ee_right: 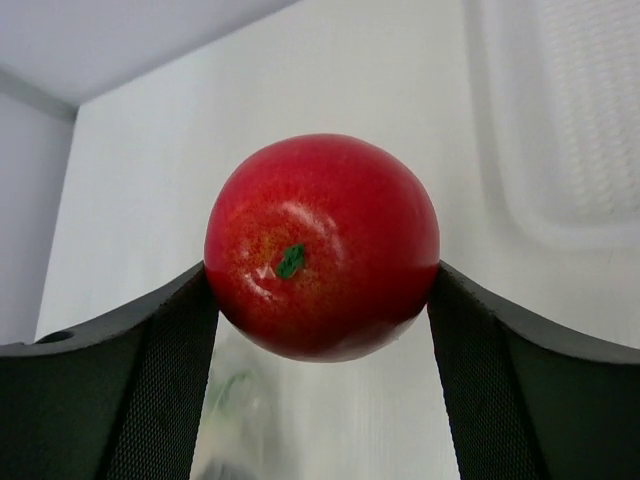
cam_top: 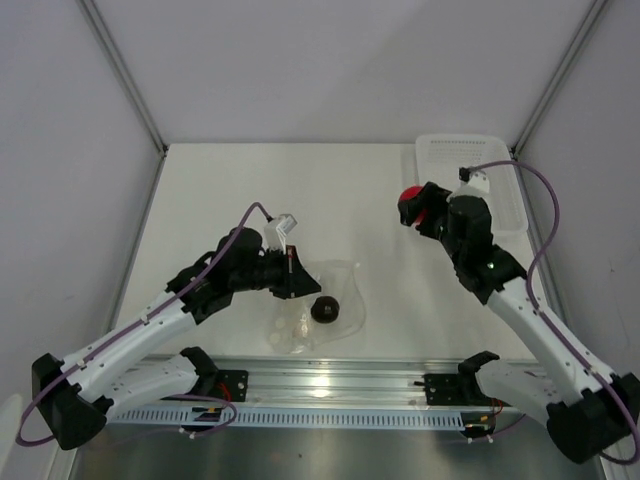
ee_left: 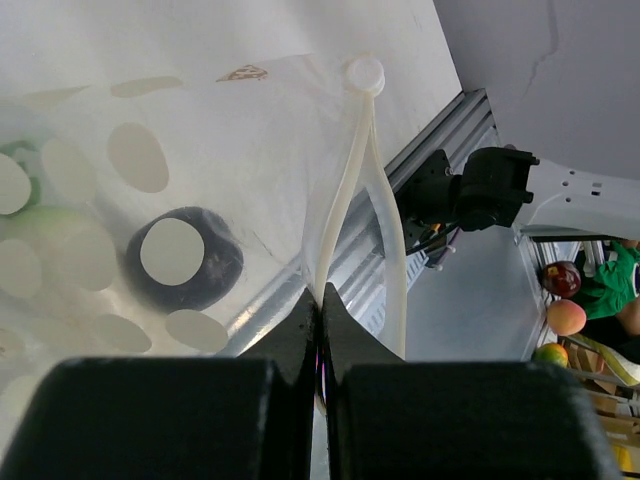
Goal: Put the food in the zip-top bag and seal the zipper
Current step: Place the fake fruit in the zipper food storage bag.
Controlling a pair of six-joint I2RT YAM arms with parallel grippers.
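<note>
Food-bagging in progress: a clear zip-top bag point(cam_top: 348, 290) is held up by its zipper edge over the white table point(cam_top: 330, 190) directly ahead of the left gripper point(cam_top: 300, 284), and 2 of the 3 toy foods are contained in it. A dark ball point(cam_top: 323, 309) is seen inside the bag just beyond that gripper's fingertips, and a white radish point(cam_top: 288, 325) is seen beside the ball, slightly nearer the left arm's base.

The left gripper's jaws are pressed fully together, with the pale zipper point(ee_left: 345, 200) strip at the bag's edge pinched between them. The 3rd food, a red tomato point(ee_right: 322, 260), is clamped between the 2 fingers point(ee_right: 170, 340) of the right gripper point(cam_top: 412, 208), which is spread only as wide as the fruit and raised above the table, well apart from the bag.

A white ribbed basket point(cam_top: 440, 152) is seen on the table behind and to the outer side of the right gripper; much of it is covered by the arm and its cable.

In the left wrist view the radish is reduced to a green-and-white blur cut off at the frame's edge, and the ball's middle is masked by 1 of the bag's pale printed dots. In the right wrist view the fingertips are hidden behind the tomato, and the bag below it is only a blurred sheen.
</note>
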